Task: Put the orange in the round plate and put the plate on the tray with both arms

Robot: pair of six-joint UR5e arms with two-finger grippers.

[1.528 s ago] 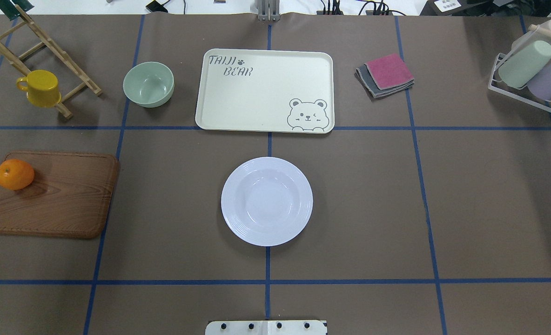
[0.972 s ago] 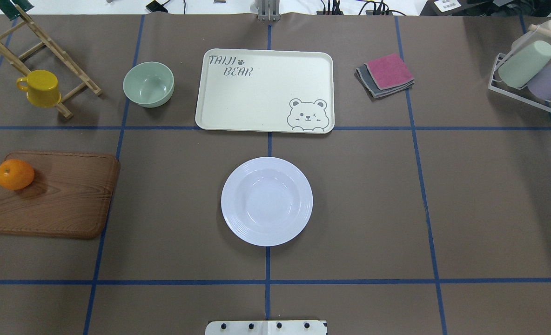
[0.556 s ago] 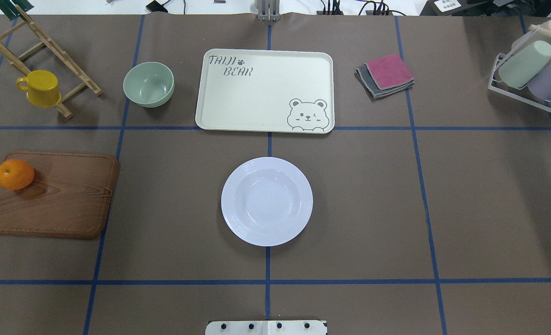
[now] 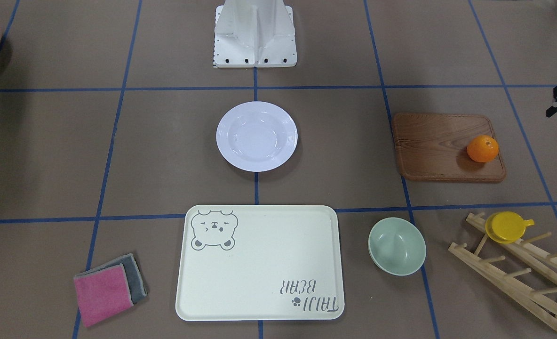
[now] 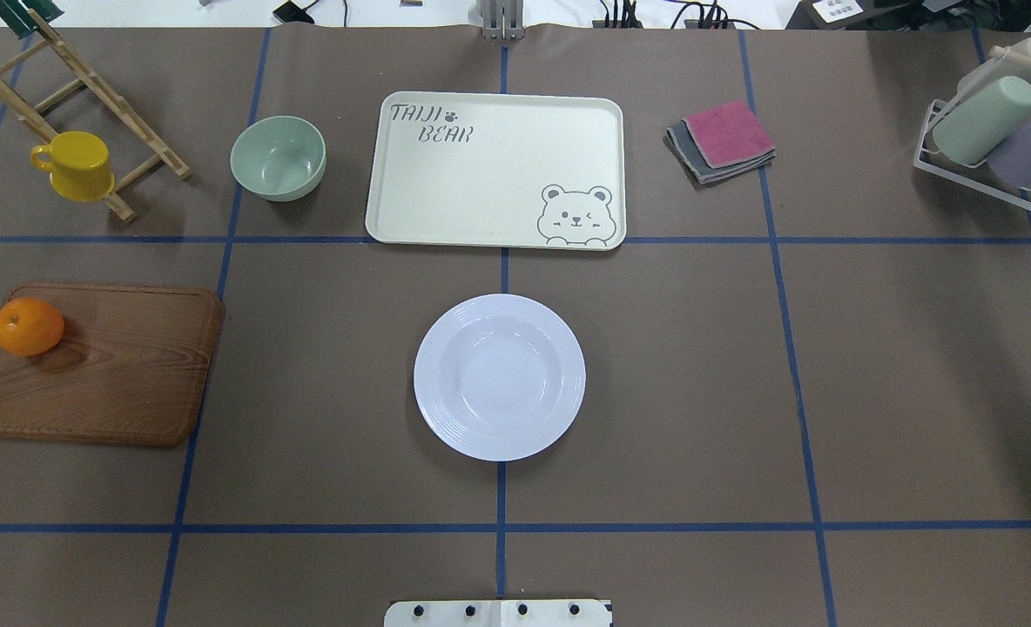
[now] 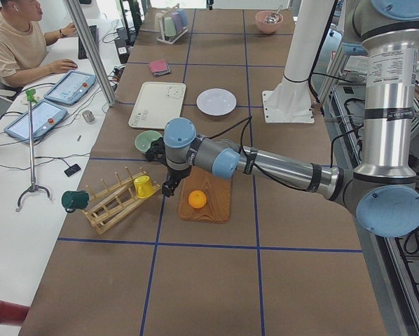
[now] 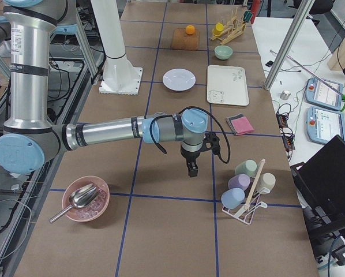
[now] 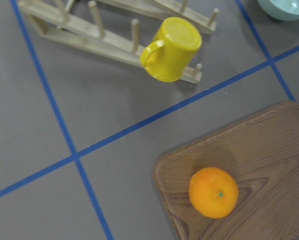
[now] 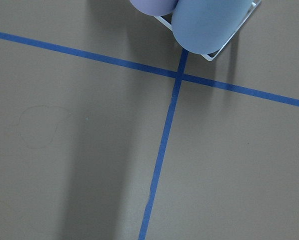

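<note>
The orange (image 5: 28, 326) lies on the left end of a brown wooden board (image 5: 115, 374). An empty round white plate (image 5: 499, 376) sits at the table's middle, and the cream bear tray (image 5: 481, 174) lies empty beyond it. In the exterior left view my left gripper (image 6: 169, 187) hangs above the table just beside the orange (image 6: 197, 199); the left wrist view shows the orange (image 8: 213, 192) below but no fingers. My right gripper (image 7: 191, 167) hovers near the cup rack, far from the plate (image 7: 179, 79). I cannot tell whether either gripper is open or shut.
A pale green bowl (image 5: 278, 158) stands left of the tray. A yellow cup (image 5: 74, 165) hangs on a wooden rack (image 5: 89, 96). Folded cloths (image 5: 723, 139) lie right of the tray, with a rack of cups (image 5: 994, 131) at far right. A person (image 6: 20, 42) sits beside the table.
</note>
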